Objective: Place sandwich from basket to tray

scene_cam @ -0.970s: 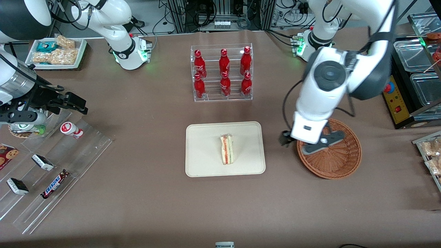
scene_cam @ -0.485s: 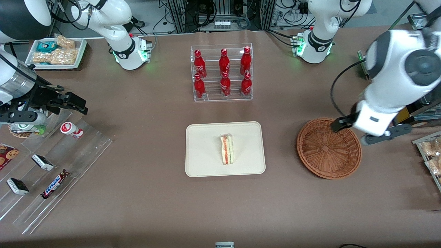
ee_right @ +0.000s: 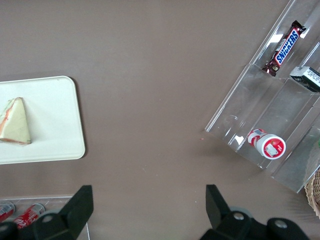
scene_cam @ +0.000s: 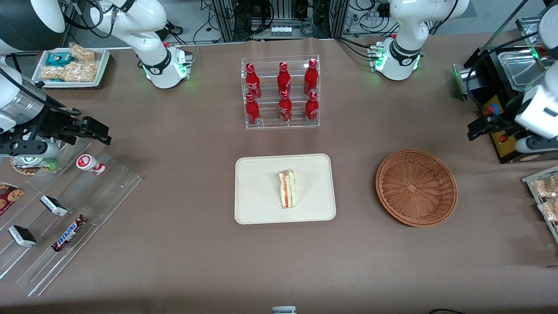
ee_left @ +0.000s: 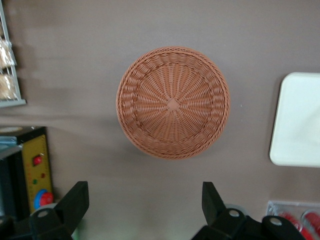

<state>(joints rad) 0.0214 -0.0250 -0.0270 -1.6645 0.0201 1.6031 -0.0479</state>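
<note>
1 sandwich point(scene_cam: 287, 189) lies on the tray point(scene_cam: 257, 174), near the tray's middle, with its orange-red and green filling edge facing up toward the front camera. The tray sits flat on the brown table point(scene_cam: 196, 261), about midway along it. The right wrist view shows the same wedge standing on edge on the cream surface, its pale bread face turned sideways.

The basket point(scene_cam: 416, 187) stands on the table beside the tray, toward the working arm's end and well apart from the tray's rim. The left wrist view looks straight down into it, and its whole woven floor shows.

The left arm's gripper point(scene_cam: 501, 137) hangs above the table toward the working arm's end, farther from the front camera than the basket and off to its side, just in front of a black box with a yellow panel point(scene_cam: 501, 126). Its 2 fingers point(ee_left: 75, 202) stand wide apart with nothing between them; under the gap there is only bare table, near the basket's rim.

Farther from the front camera than the tray, a clear rack point(scene_cam: 281, 122) holds 6 red bottles point(scene_cam: 284, 80) in 2 rows of 3. Toward the parked arm's end, a stepped clear rack point(scene_cam: 87, 205) holds a Snickers bar point(scene_cam: 69, 232) and other small wrapped snacks.
</note>
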